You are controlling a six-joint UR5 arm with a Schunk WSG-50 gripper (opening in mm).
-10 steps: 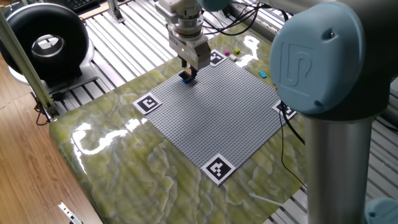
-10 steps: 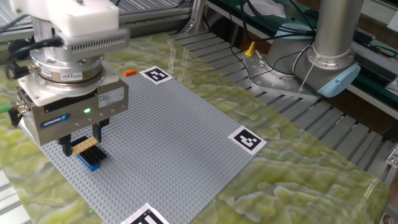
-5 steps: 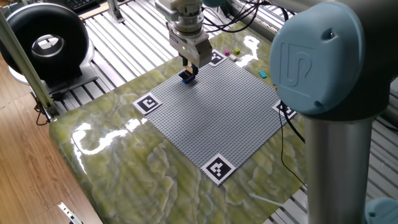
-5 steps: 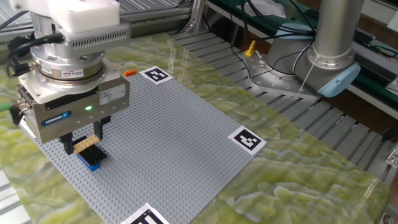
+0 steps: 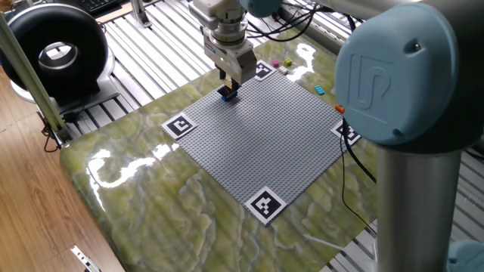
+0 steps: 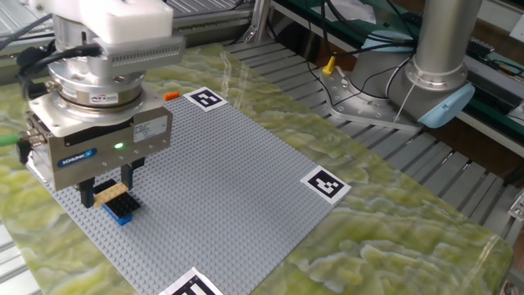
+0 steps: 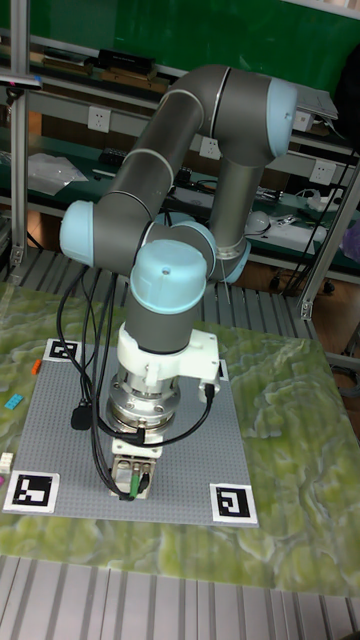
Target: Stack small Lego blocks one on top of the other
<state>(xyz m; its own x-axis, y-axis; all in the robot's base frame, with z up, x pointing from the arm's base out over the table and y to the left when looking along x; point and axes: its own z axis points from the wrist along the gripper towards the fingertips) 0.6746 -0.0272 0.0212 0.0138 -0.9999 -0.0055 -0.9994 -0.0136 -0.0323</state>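
Straddling the tan brick point(image 6: 110, 194) seated on the black brick point(image 6: 120, 211) near the baseplate point(image 6: 246, 180) corner, the gripper point(image 6: 106, 187) looks barely released. Lifting off crooked could drag the pair loose.

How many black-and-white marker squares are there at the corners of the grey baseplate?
4 marker squares, one at each baseplate corner: left, nearest, far one beside the gripper, and right, partly hidden behind the arm.

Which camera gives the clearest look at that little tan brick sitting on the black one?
The other fixed view: the tan brick shows close up atop the black brick, between the gripper fingers. One fixed view shows only a tiny blue speck there. In the tall fixed view the arm hides it.
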